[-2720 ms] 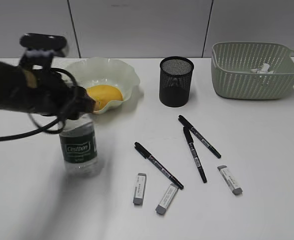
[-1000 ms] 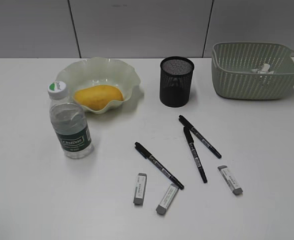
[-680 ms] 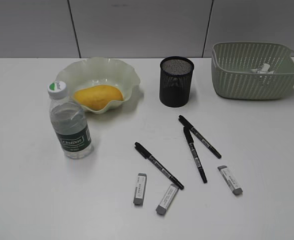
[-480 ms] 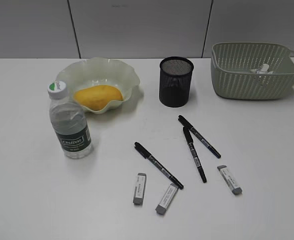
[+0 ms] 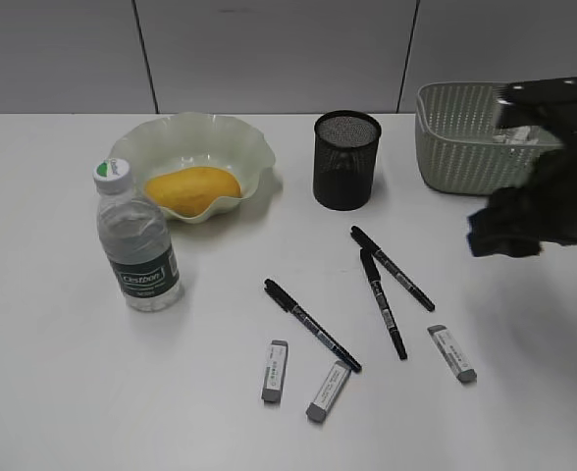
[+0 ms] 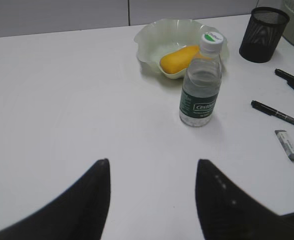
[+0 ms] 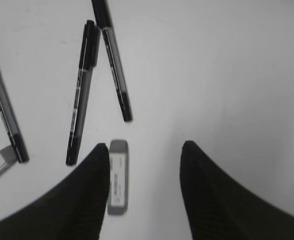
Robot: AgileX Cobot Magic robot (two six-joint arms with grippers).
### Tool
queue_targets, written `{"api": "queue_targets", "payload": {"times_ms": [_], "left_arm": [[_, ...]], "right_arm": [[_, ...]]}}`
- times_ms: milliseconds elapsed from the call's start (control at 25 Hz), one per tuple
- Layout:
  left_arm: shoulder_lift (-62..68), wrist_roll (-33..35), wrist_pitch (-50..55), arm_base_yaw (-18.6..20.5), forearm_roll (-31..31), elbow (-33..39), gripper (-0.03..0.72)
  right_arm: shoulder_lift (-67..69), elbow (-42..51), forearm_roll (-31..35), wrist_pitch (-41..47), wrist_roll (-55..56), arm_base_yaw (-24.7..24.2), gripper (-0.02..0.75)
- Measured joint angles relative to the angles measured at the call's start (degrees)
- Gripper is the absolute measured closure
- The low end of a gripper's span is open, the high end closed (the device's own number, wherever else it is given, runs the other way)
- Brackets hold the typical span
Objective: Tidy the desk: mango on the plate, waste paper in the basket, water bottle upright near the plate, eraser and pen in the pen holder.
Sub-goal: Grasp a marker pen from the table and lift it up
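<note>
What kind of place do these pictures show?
Probably a desk set up for a tidying trial: a plain white desk against a grey panelled wall, with marker pens, erasers and a mesh pen holder.

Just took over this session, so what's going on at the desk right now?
Neither arm holds anything. The mango lies in the plate, the water bottle stands upright beside it, and the waste paper is in the basket. Three pens and three erasers lie loose on the desk. The right gripper, open, hangs above the rightmost eraser. The left gripper is open over bare desk.
</note>
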Motion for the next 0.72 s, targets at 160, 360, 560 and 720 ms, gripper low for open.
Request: {"api": "queue_targets", "payload": {"times_ms": [160, 360, 560, 720], "left_arm": [[0.0, 0.0, 0.0, 0.0, 0.0, 0.0, 0.281], [0.0, 0.0, 0.0, 0.0, 0.0, 0.0, 0.282], [0.0, 0.0, 0.0, 0.0, 0.0, 0.0, 0.283], [0.0, 0.0, 0.0, 0.0, 0.0, 0.0, 0.283]], "right_arm": [[15.5, -10.3, -1.9, -0.8, -0.7, 3.7, 0.354], [29.7, -19.1, -4.0, 3.1, -0.8, 6.4, 0.346], [36.2, -24.1, -5.3, 4.2, -0.9, 7.6, 0.346], [38.2, -26.1, -5.5, 4.7, -1.0, 7.6, 0.548]]}}
